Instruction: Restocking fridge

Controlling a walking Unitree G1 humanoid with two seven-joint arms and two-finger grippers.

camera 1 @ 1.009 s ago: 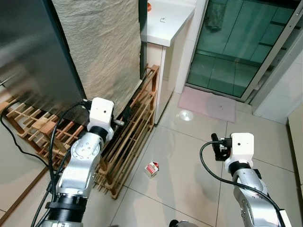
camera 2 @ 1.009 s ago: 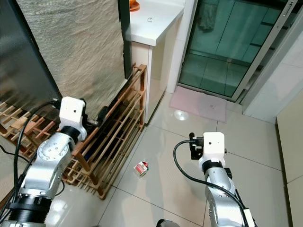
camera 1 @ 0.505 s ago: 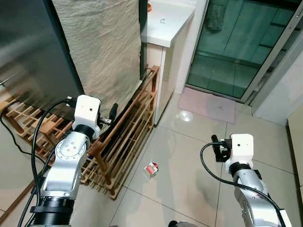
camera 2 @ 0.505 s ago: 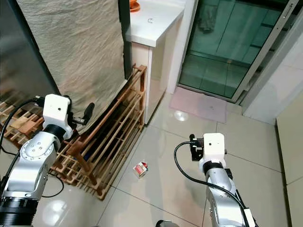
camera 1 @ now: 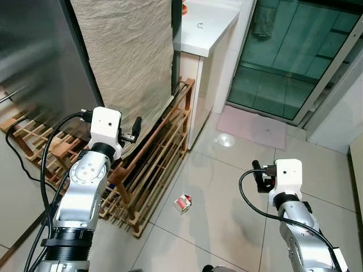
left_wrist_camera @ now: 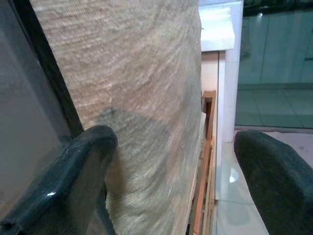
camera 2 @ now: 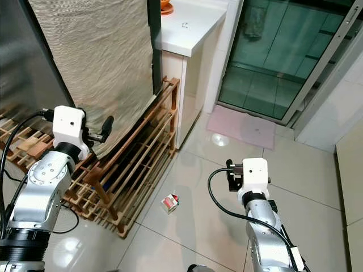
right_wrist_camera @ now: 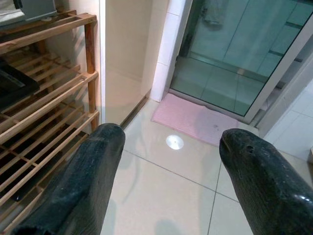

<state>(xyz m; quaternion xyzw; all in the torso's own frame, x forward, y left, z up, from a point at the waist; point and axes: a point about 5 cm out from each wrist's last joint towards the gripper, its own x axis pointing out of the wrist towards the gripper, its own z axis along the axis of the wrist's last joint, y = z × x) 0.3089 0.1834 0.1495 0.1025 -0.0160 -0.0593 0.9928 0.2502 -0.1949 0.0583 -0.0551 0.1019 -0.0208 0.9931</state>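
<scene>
1. Fridge (camera 1: 34, 62) stands at the robot's left, dark steel, with a beige textured cloth (camera 1: 130, 56) hanging over its side. The left hand (camera 1: 136, 126) is raised right beside that cloth, fingers spread wide, holding nothing.
2. Right hand (camera 1: 256, 175) hangs over the tiled floor (camera 1: 227, 187), well apart from the fridge, fingers also wide and empty.
3. A small red and white carton (camera 1: 182, 203) lies on the floor between the two arms, just beside the wooden rack (camera 1: 153, 170).
4. Eye views show the carton and a white desk (camera 1: 207, 25); the right wrist view has a pink mat (right_wrist_camera: 195, 120) by the glass door (right_wrist_camera: 234, 54).
</scene>
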